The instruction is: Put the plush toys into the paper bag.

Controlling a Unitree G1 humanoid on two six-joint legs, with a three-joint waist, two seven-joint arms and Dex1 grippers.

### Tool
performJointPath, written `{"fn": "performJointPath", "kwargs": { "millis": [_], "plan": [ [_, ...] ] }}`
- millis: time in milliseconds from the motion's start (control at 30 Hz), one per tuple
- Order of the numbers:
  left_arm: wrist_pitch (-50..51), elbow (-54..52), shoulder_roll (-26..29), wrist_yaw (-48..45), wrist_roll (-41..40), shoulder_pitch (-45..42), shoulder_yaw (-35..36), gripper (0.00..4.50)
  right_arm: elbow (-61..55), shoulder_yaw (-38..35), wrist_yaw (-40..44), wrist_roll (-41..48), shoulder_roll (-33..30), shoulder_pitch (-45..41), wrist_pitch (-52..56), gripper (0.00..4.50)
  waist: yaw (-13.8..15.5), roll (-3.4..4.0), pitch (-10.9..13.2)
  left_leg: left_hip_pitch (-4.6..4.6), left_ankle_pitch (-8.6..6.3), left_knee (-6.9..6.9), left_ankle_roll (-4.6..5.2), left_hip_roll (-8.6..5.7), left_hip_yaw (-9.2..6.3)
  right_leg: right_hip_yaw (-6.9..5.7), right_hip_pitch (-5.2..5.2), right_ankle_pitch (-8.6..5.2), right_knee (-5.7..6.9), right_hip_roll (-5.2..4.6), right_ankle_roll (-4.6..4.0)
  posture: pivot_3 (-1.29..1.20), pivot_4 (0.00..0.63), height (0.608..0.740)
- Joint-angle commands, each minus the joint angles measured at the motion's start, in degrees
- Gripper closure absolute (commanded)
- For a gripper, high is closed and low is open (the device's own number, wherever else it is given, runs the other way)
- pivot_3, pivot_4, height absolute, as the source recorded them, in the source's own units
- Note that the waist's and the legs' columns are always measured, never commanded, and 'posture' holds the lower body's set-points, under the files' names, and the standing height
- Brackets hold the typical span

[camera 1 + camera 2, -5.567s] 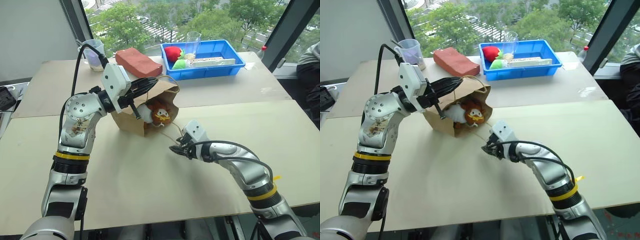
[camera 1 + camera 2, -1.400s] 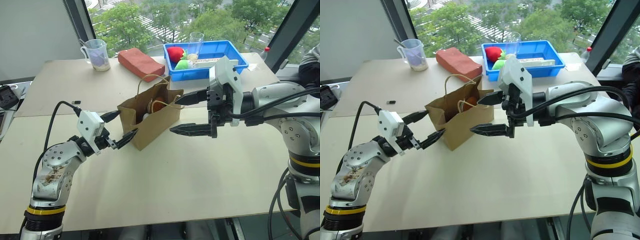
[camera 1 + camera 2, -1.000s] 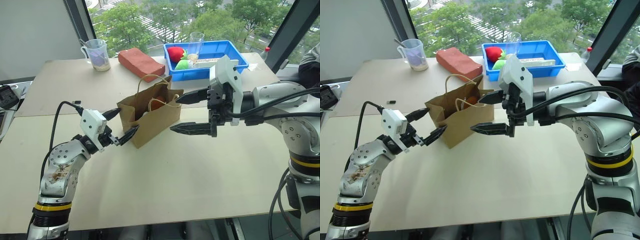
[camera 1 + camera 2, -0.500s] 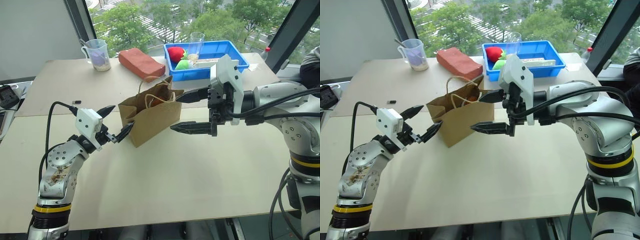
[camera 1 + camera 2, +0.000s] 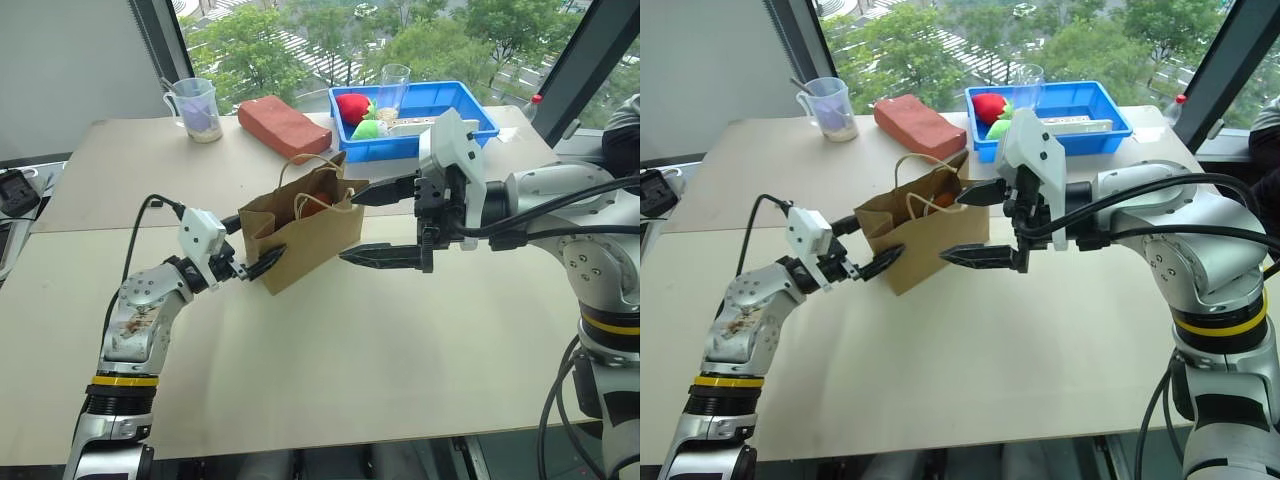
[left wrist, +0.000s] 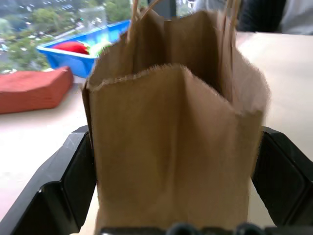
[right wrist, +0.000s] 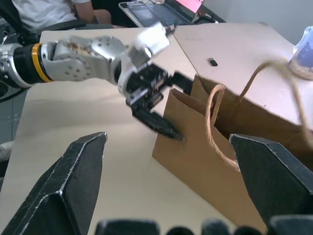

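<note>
The left gripper [image 5: 252, 251] has moved in closer to the paper bag [image 5: 300, 236] than it was a moment ago, and now the bag's narrow end sits between its two black fingers. The fingers are spread wide, one on each side of the bag. In the left wrist view the bag [image 6: 176, 142] stands right in the middle, with a finger [image 6: 63, 186] on each side. I cannot tell if they touch the paper.

The bag stands up on the table [image 5: 330, 350] with its top open and its thin loop handles [image 5: 318, 170] sticking up. Something orange-brown [image 5: 316, 208] peeks out at the top. That looks like one of the plush toys, but most of it is hidden.

The right gripper [image 5: 372, 224] is up in the air by the other end of the bag. It is wide open and holds nothing.

Behind the bag are a red-brown block [image 5: 281, 127], a blue tray [image 5: 455, 102] and a cup [image 5: 196, 107].
</note>
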Motion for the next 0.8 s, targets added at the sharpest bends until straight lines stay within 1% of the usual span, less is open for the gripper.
{"fn": "performJointPath", "kwargs": {
  "millis": [33, 100, 167, 200, 267, 333, 367, 467, 567, 667, 800],
  "plan": [
    [-4.25, 3.78, -1.44, -1.10, 1.50, -2.55, -1.07, 0.25, -1.91, -0.97, -0.65, 0.52, 0.27, -2.21, -0.35, 0.01, 0.03, 0.00, 0.00, 0.00, 0.00, 0.01, 0.00, -0.01, 0.00, 0.00, 0.00, 0.00, 0.00, 0.00, 0.00, 0.00, 0.150, 0.740],
    [-4.97, 5.08, -2.30, -1.28, 1.37, -3.44, -1.12, 0.83, -2.08, -1.01, -1.03, 0.63, 0.43, -2.66, -0.11, 0.00, 0.05, -0.01, 0.00, -0.01, 0.00, 0.03, 0.00, -0.01, 0.00, 0.00, 0.02, 0.00, 0.00, -0.01, 0.00, 0.00, 0.150, 0.740],
    [-5.31, 5.76, -2.55, -1.58, 1.31, -3.93, -1.04, 1.71, -2.22, -1.14, -1.40, 0.90, 0.58, -3.09, 0.22, 0.00, 0.03, -0.01, 0.00, -0.03, 0.00, 0.04, 0.00, -0.01, 0.00, 0.00, 0.01, 0.00, 0.00, -0.01, 0.00, 0.00, 0.150, 0.740],
    [-5.45, 6.02, -2.58, -1.71, 1.32, -4.09, -0.99, 2.22, -2.26, -1.19, -1.54, 1.01, 0.63, -3.26, 0.34, 0.00, 0.00, -0.01, 0.00, -0.02, 0.00, 0.04, 0.00, -0.01, 0.00, 0.00, 0.00, 0.00, 0.00, -0.01, 0.00, 0.00, 0.150, 0.740],
    [-5.63, 6.39, -2.59, -1.95, 1.31, -4.29, -0.92, 3.06, -2.26, -1.26, -1.81, 1.13, 0.75, -3.49, 0.45, 0.00, -0.07, -0.01, 0.00, -0.02, 0.00, 0.04, 0.00, 0.00, 0.00, 0.00, 0.00, 0.00, 0.01, -0.01, 0.00, 0.00, 0.150, 0.740],
    [-5.71, 6.54, -2.56, -2.27, 1.23, -4.28, -0.88, 4.04, -2.29, -1.29, -2.02, 1.17, 0.80, -3.54, 0.44, 0.00, -0.10, -0.01, 0.00, -0.03, 0.00, 0.04, 0.00, 0.00, 0.00, 0.00, 0.00, 0.00, 0.01, -0.01, 0.00, 0.00, 0.150, 0.740],
    [-5.76, 6.71, -2.56, -2.38, 1.21, -4.37, -0.86, 4.44, -2.19, -1.24, -2.08, 1.13, 0.84, -3.61, 0.40, 0.00, -0.09, -0.01, 0.00, -0.02, 0.00, 0.04, 0.00, 0.00, 0.00, 0.00, 0.00, 0.00, 0.01, -0.01, 0.00, 0.00, 0.150, 0.740],
    [-5.59, 6.58, -2.77, -2.32, 1.02, -4.64, -0.84, 4.44, -1.99, -1.27, -2.33, 1.06, 0.87, -3.78, 0.25, 0.00, -0.05, -0.01, 0.00, -0.02, 0.00, 0.04, 0.00, 0.00, 0.00, 0.00, 0.00, 0.00, 0.01, -0.01, 0.00, 0.00, 0.150, 0.740],
    [-2.56, 4.82, -2.54, -2.50, -0.32, -5.74, -0.84, 4.44, 0.14, -2.55, -1.51, 1.30, -0.33, -5.93, 0.64, 0.00, -0.06, 0.00, 0.00, -0.04, 0.00, 0.05, 0.00, -0.01, 0.00, 0.00, 0.00, 0.00, 0.01, -0.01, 0.00, 0.00, 0.150, 0.740],
    [0.33, 2.36, -1.39, -6.85, -2.40, -7.29, -2.07, 4.44, 3.80, -3.35, 2.22, 1.45, -3.83, -9.90, 1.05, 0.00, -0.01, 0.00, 0.00, -0.08, 0.00, 0.12, 0.00, -0.02, -0.01, 0.00, -0.01, 0.00, 0.01, -0.02, 0.00, 0.00, 0.150, 0.740],
    [2.84, 0.07, 0.38, -15.60, -4.65, -9.53, -5.05, 4.44, 8.01, -3.48, 8.58, 3.20, -9.02, -14.68, 2.97, 0.00, 0.22, 0.00, 0.00, -0.08, -0.02, 0.04, 0.04, -0.01, -0.01, -0.04, 0.00, 0.00, -0.02, -0.01, 0.00, 0.00, 0.150, 0.740]
  ]
}}
